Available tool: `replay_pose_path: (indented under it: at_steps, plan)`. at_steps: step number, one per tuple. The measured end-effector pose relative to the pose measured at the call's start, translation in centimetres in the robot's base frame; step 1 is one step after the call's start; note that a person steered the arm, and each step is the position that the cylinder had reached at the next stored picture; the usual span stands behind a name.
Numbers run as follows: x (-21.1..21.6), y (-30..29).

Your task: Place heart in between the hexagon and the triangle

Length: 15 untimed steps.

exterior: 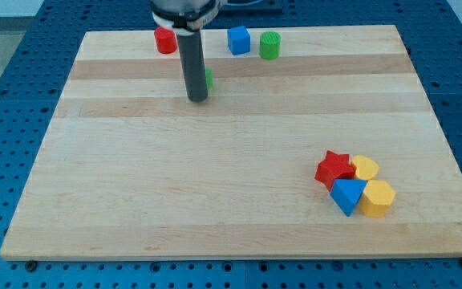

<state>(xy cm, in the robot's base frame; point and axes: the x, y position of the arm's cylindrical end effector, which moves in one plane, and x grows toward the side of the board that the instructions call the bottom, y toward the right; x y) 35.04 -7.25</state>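
My tip point(197, 99), a bare rod with no jaws, sits a little left of centre; the yellow heart block point(365, 168) touches the red star block point(333, 168), risking dragging it.

The heart point(365, 167) lies at the view's lower right, touching the star point(333, 168) (left), the triangle point(346, 195) and hexagon point(377, 197) below.

The wooden desk point(231, 185) carries a red cylinder point(165, 40), a blue cube point(238, 39) and a green cylinder point(270, 45) along its top edge, with a green block point(208, 79), mostly hidden behind the rod, just below them. Near the bottom right corner, a red star point(334, 168), yellow heart point(365, 168), blue triangle point(347, 195) and yellow hexagon point(377, 198) sit huddled together, touching.
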Motion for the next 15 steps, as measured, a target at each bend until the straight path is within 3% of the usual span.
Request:
replay_pose_path:
  at_steps: [1, 2, 3, 4, 5, 6, 7, 10, 15]
  plan:
    - [-1.5, 0.0]
    - [1.4, 1.9]
    - [1.0, 9.1]
    - [-1.6, 20.2]
    - [-7.3, 25.4]
    - [-13.4, 23.3]
    - [-15.2, 19.0]
    - [-13.5, 11.1]
    - [-13.5, 5.8]
